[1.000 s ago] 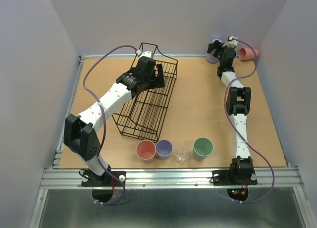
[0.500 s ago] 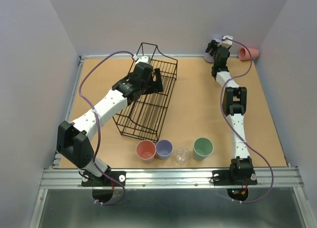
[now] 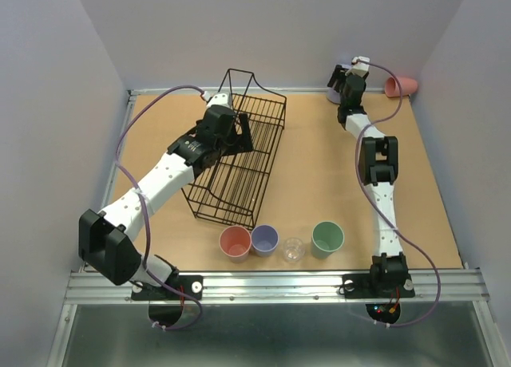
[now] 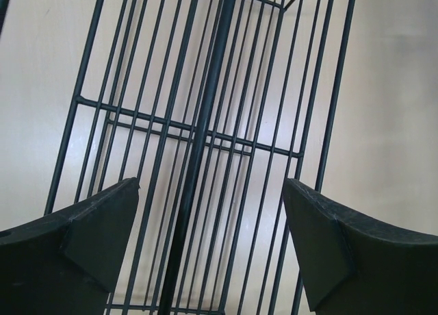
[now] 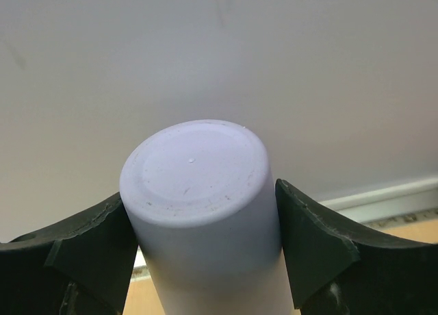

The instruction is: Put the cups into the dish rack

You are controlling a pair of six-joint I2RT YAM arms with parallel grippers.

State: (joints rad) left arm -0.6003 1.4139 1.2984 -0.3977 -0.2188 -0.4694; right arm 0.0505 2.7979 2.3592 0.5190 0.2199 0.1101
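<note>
Your right gripper (image 5: 202,200) pinched lavender cup (image 5: 195,168) at far wall (image 5: 205,48), base toward wrist camera. Left gripper (image 4: 211,186) gaped wide over dish rack (image 4: 203,127) bars. Only top view showed pink cup (image 3: 401,85) lying nearby.

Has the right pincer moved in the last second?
Yes. The right pincer, closed on a lavender cup, shifted left, away from the salmon-pink cup lying at the back.

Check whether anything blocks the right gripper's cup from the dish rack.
Nothing stands on the table between the lavender cup in the right gripper and the dish rack. The open left gripper, though, hangs over the rack's far half.
</note>
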